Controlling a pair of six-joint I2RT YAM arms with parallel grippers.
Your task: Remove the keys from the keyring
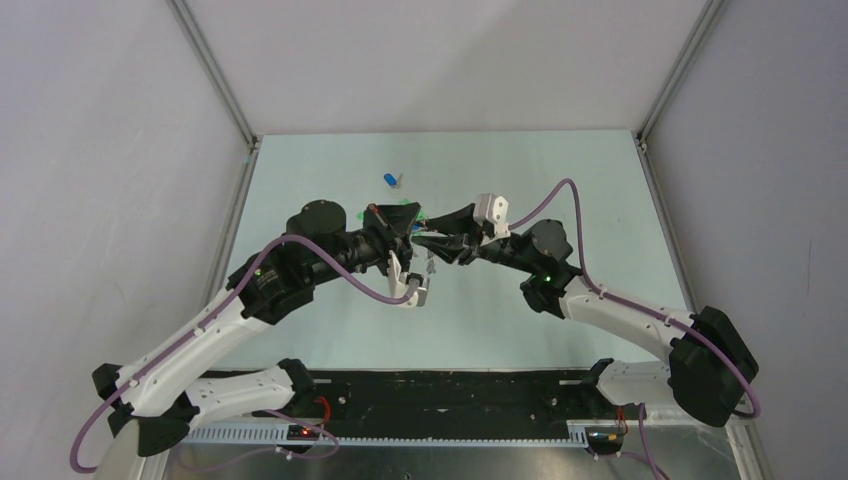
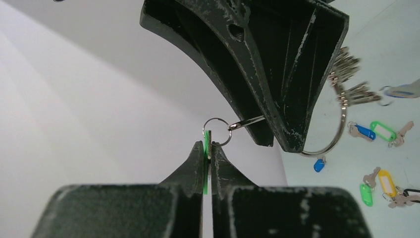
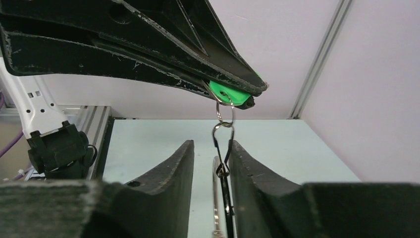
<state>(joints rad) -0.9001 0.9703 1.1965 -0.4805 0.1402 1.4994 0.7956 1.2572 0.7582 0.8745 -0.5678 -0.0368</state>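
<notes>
Where your two arms met above the pale green table [image 1: 330,330], white walls [image 1: 450,60] and aluminium struts [image 1: 215,70] closed in the cell. A blue-capped key [image 1: 391,180] lay on the far part of the surface, well apart from both grippers. Your left wrist view showed more tagged keys [image 2: 384,131] in green, blue and yellow scattered on the table.

From above, the fingertips overlapped and the ring was too small to make out. In the left wrist view the keyring [image 2: 339,131] was half hidden behind the right gripper's body. In the right wrist view the bottom edge cut it off.

Your left gripper [image 2: 208,148] was clamped tight on the green-capped key [image 3: 229,94], held in the air, with a small ring [image 2: 216,131] threaded through its cap. A wire clip [image 3: 223,144] ran from that ring down between the fingers of your right gripper [image 3: 210,148]. Its jaws stood narrowly apart, with the keyring's wire edge-on in the gap. The bunch of plain keys [image 2: 346,67] hung on the keyring just beside the right gripper.
</notes>
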